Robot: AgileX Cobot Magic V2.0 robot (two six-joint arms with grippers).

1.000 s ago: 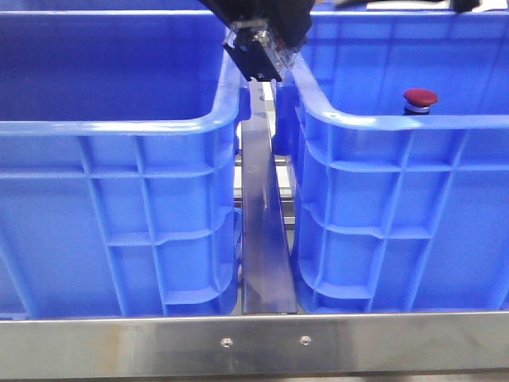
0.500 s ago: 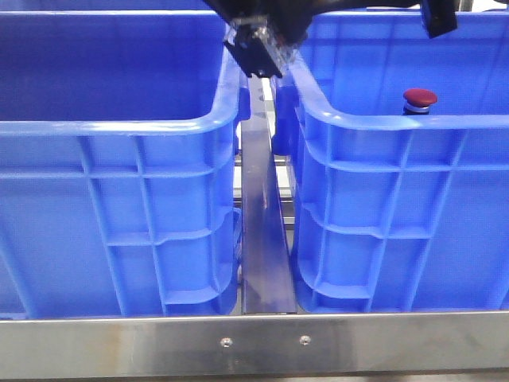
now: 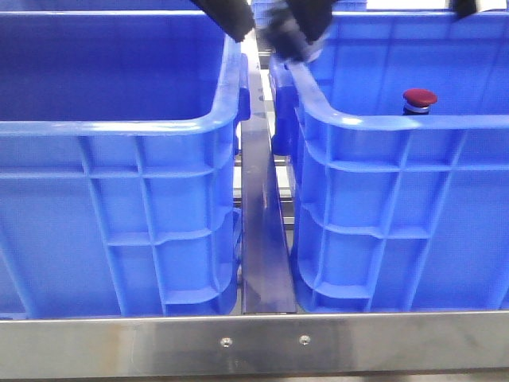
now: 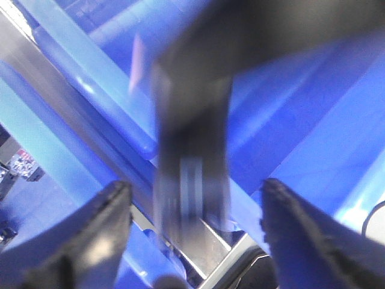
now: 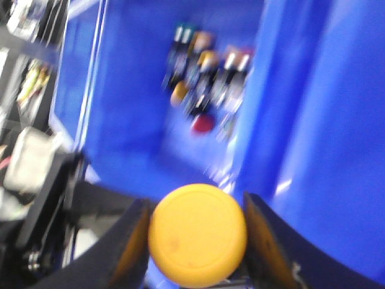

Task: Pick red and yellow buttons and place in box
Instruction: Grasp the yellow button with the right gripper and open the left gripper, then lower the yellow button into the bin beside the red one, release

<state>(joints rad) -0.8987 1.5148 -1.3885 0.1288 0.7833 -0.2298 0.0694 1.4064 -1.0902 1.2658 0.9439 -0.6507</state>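
My right gripper [image 5: 197, 236] is shut on the orange-yellow button [image 5: 197, 233], whose round cap faces the camera. Beyond it, a blue crate [image 5: 129, 102] holds a blurred pile of buttons [image 5: 207, 66] with a red cap [image 5: 203, 123] among them. In the front view a red button [image 3: 419, 99] stands inside the right crate [image 3: 398, 231], and the left crate [image 3: 119, 223] shows no contents. My left gripper [image 4: 194, 195] is open and empty over the metal rail [image 4: 90, 129] between the crates, and a blurred dark arm part [image 4: 192, 138] crosses in front of it.
Blurred dark arm parts [image 3: 290, 28] hang at the top centre of the front view, over the gap between the crates. A steel rail [image 3: 262, 239] runs down that gap, and a steel bar [image 3: 254, 344] spans the front edge.
The dark arm parts at the top centre have moved up and to the right and are now blurred. The red button and both crates have not moved.
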